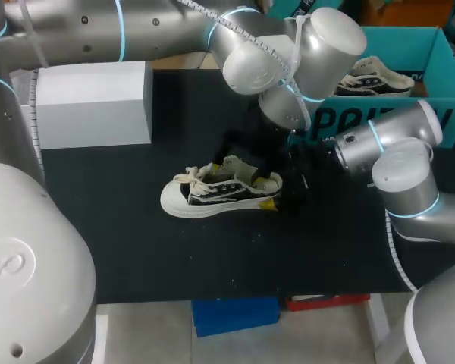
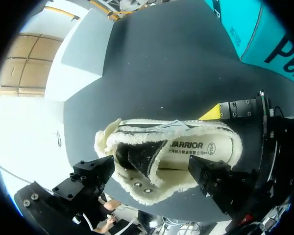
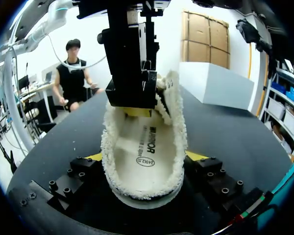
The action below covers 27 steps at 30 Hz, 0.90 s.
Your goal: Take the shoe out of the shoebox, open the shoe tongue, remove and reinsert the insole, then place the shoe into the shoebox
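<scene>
A black and cream shoe (image 1: 212,193) with a fleece lining stands upright on the black table (image 1: 136,250), toe to the left. My right gripper (image 1: 277,199) is at its heel. In the right wrist view the heel (image 3: 142,186) sits between the yellow fingertips (image 3: 95,156), which press on it from both sides. My left gripper (image 1: 246,155) hangs over the shoe's mouth, open wide. Its black fingers (image 2: 90,178) straddle the opening above the printed insole (image 2: 196,147). The teal shoebox (image 1: 440,68) stands at the back right.
A second shoe (image 1: 375,76) lies inside the shoebox. A white box (image 1: 91,102) stands at the back left of the table. Bare black table surface lies in front of the shoe and to its left.
</scene>
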Each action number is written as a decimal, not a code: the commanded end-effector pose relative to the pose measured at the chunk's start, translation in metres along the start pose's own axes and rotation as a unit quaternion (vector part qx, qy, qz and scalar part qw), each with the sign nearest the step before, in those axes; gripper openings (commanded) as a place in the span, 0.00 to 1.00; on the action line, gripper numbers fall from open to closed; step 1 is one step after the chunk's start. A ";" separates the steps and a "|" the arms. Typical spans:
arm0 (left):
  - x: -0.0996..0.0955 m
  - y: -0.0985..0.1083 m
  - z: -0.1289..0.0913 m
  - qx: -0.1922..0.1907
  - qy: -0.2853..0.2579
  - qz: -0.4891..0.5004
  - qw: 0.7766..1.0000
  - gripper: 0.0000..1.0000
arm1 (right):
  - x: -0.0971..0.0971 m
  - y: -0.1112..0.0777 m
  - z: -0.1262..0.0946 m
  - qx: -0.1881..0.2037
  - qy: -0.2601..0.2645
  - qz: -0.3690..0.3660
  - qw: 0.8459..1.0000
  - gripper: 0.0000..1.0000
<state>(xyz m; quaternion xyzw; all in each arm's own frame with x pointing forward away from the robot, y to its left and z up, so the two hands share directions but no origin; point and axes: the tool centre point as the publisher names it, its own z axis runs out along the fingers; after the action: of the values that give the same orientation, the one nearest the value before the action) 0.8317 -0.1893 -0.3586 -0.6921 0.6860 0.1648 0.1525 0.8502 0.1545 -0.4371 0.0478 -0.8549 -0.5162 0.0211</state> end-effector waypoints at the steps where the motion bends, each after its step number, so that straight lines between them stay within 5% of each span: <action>1: 0.005 -0.002 0.006 -0.005 -0.014 0.000 1.000 1.00 | -0.001 -0.001 0.003 0.000 0.000 0.001 1.000 0.00; 9: -0.002 -0.002 0.017 -0.013 -0.027 0.001 1.000 1.00 | -0.001 -0.001 0.003 0.000 0.000 0.001 1.000 0.00; 13: -0.005 -0.002 0.022 -0.017 -0.032 0.002 0.999 0.70 | -0.001 -0.001 0.003 0.000 0.000 0.001 1.000 0.00; 15: -0.006 -0.002 0.024 -0.019 -0.034 0.001 0.999 0.46 | -0.001 -0.001 0.003 0.000 0.000 0.001 1.000 0.00; 20: -0.008 -0.003 0.028 -0.019 -0.040 0.002 0.999 0.38 | -0.001 -0.001 0.003 0.000 0.000 0.001 1.000 0.00; 23: -0.009 -0.003 0.028 -0.018 -0.041 0.002 0.999 0.02 | -0.001 -0.001 0.003 0.000 0.000 0.001 1.000 0.00; 27: -0.009 -0.003 0.024 -0.013 -0.038 0.007 0.999 0.00 | -0.001 -0.001 0.003 0.000 0.000 0.001 1.000 0.00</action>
<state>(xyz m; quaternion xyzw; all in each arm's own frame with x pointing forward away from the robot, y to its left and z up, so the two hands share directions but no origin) 0.8346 -0.1694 -0.3783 -0.6839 0.6803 0.2034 0.1674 0.8502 0.1544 -0.4371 0.0478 -0.8549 -0.5162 0.0210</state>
